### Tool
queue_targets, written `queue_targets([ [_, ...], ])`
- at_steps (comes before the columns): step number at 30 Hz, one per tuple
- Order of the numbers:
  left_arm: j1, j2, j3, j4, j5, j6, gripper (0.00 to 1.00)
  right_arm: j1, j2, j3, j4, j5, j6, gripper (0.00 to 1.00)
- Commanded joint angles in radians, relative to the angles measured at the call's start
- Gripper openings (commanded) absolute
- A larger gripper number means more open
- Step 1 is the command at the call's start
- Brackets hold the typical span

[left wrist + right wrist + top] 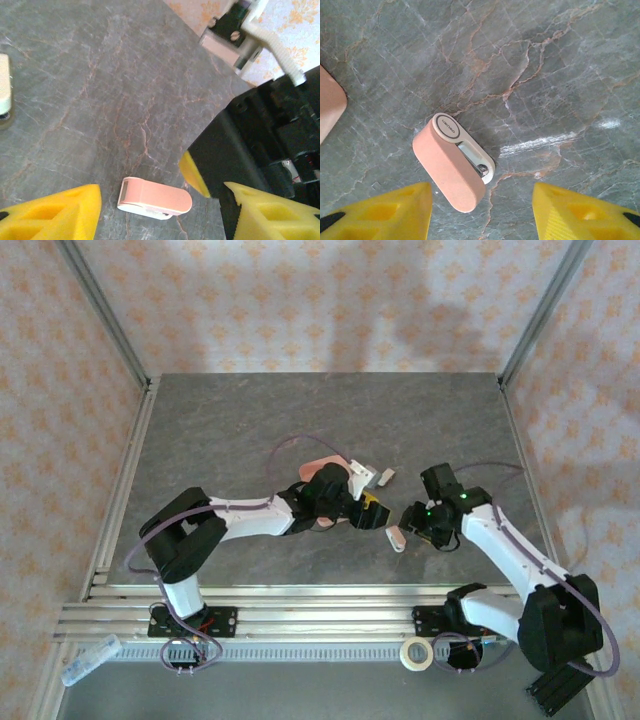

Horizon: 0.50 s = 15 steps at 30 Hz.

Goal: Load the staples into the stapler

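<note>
The stapler (396, 537), small, pale pink and white, lies on its side on the grey marbled table between the two arms, its arms folded together. In the left wrist view the stapler (155, 197) rests between my left gripper's (161, 194) widely spread yellow fingers, touching neither. My right gripper (481, 189) is open too, and the stapler (452, 162) lies loose just ahead of its left finger. Seen from above, the left gripper (368, 512) and the right gripper (408, 520) face each other closely over it. The staples are out of view.
A cream stubby piece (387, 477) lies just behind the grippers, and a salmon-pink tray (322, 462) sits partly under the left arm. A tape roll (416, 653) and a clear bag (88, 659) lie at the near rail. Metal frame posts bound the table.
</note>
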State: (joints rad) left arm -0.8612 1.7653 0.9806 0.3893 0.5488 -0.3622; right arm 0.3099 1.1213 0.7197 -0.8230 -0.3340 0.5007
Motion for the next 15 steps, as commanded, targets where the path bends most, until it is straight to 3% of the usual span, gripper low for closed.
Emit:
queue_targets([
  [1, 0.013, -0.047, -0.033, 0.055, -0.047, -0.003, 0.65, 0.030, 0.038, 0.045, -0.052, 0.085, -0.049, 0.56],
  [15, 0.027, -0.041, -0.069, 0.099, -0.054, -0.023, 0.65, 0.117, 0.235, 0.121, -0.053, 0.098, -0.109, 0.55],
])
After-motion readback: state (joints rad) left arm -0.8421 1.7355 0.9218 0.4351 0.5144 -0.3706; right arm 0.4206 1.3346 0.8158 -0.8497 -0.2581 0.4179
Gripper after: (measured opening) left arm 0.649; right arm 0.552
